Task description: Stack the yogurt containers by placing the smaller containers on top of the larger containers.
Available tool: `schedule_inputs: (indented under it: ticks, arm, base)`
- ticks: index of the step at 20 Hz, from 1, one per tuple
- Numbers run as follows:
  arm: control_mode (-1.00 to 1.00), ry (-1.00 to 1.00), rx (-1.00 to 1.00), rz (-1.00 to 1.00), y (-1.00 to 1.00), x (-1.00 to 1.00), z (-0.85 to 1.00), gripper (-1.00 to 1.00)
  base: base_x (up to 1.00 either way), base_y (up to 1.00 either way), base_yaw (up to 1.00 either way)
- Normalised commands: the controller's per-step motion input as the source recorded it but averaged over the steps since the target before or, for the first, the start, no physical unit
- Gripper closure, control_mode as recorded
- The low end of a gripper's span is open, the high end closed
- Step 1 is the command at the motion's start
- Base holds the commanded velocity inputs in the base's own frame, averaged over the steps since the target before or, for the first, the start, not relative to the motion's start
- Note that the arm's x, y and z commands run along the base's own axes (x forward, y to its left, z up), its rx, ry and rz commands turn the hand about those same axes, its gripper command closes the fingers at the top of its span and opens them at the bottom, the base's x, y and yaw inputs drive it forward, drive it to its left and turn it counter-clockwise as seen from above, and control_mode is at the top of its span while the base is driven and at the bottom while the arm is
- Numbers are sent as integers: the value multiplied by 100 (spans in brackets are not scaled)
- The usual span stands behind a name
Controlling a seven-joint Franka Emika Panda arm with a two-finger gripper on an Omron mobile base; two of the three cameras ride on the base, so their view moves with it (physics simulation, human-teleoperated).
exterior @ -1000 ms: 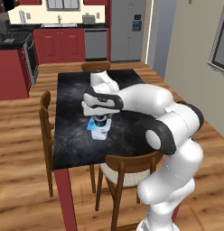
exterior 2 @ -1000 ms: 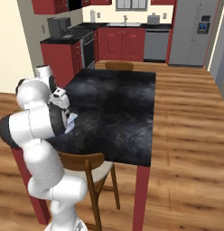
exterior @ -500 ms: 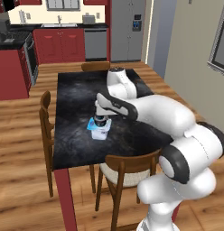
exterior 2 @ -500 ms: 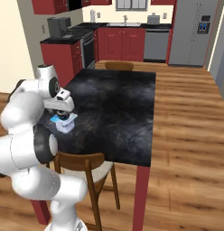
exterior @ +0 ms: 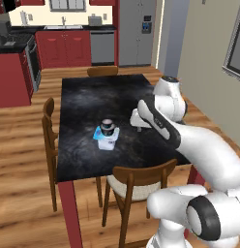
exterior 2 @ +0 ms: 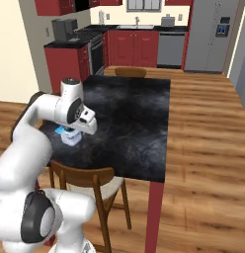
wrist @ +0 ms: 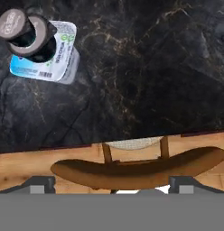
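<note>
The table (exterior: 88, 101), a dark marbled slab, runs through the middle of both base views, with a chair (exterior: 141, 177) at its near edge and another at the far end. In the hand view the near chair's curved back (wrist: 141, 169) crosses the lower part of the frame.

The arm has swung away. A second ago its hand sat right over the tub; half a second ago it was lifting clear; now the hand sits right of centre in the left base view, well apart from the tub. The gripper (exterior: 139, 127) is in view there, but whether its fingers are parted or together cannot be told.

The tub (exterior: 107, 139) stands left of centre in the left base view, on the table, upright. In the hand view it is in the upper left corner, blue foil top up. One cup rests on it there, dark with a pale lid; the left base view shows a dark cup (exterior: 107, 127) on the tub.

With the cup seated on the tub and the hand withdrawn empty-looking, the stacking appears finished.
</note>
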Motion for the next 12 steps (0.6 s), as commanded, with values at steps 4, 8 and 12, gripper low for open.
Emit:
schedule_inputs:
  ticks: [4, 8, 12]
  arm:
    - [-100, -9, 14, 0, -64, -91, 26, -100]
    - [-100, -11, 8, 0, -49, -99, 18, -100]
    - [-100, -11, 3, 0, -37, -96, 12, -100]
  base:
    - [0, 0, 0]
    - [0, 0, 0]
    - [0, 0, 0]
